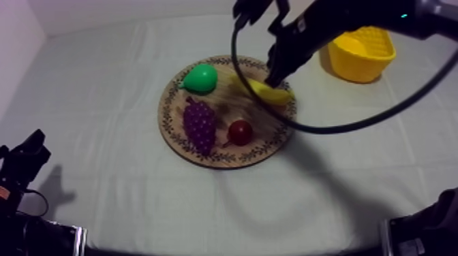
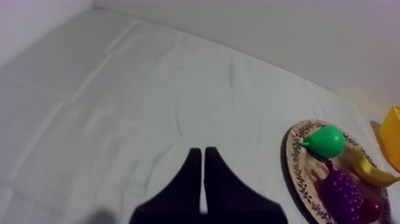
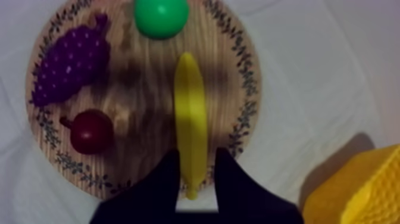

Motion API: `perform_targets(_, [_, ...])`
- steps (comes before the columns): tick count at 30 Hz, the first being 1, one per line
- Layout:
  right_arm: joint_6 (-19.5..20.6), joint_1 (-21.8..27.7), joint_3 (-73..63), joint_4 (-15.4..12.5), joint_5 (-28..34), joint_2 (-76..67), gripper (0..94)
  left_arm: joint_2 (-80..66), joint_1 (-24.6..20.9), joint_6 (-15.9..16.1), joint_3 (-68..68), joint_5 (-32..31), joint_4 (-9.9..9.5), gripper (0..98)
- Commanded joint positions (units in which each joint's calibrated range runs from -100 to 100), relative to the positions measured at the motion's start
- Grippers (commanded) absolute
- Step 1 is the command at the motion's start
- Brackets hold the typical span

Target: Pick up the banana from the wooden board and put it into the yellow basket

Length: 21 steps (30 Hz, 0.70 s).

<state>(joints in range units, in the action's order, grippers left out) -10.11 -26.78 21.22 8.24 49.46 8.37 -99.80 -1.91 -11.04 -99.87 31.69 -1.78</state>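
Observation:
The yellow banana lies on the right half of the round wooden board, one end over its patterned rim. My right gripper has come in from the upper right and hangs over that end. In the right wrist view the right gripper is open, with one black finger on each side of the banana; a thin gap shows on one side. The yellow basket stands behind and to the right of the board. My left gripper is shut on nothing, low at the table's left.
Also on the board are a green pear, a purple bunch of grapes and a small red fruit. Bare cloth lies between the board and the basket. A side wall borders the table's left.

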Motion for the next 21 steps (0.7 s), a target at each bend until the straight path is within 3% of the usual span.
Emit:
perform_targets(1, [1.3,-0.2,0.7,1.1,-0.9,3.5,25.5,0.0,0.0,0.0,0.0,0.0,0.00,0.1])
perform_targets(10, [4.2,0.5,0.7,3.2,-4.1,6.9,49.1,0.0,0.0,0.0,0.0,0.0,0.00,0.1])
perform_targets(21, [5.2,0.9,0.2,3.7,-5.9,8.5,45.6,0.0,0.0,0.0,0.0,0.0,0.00,0.1])
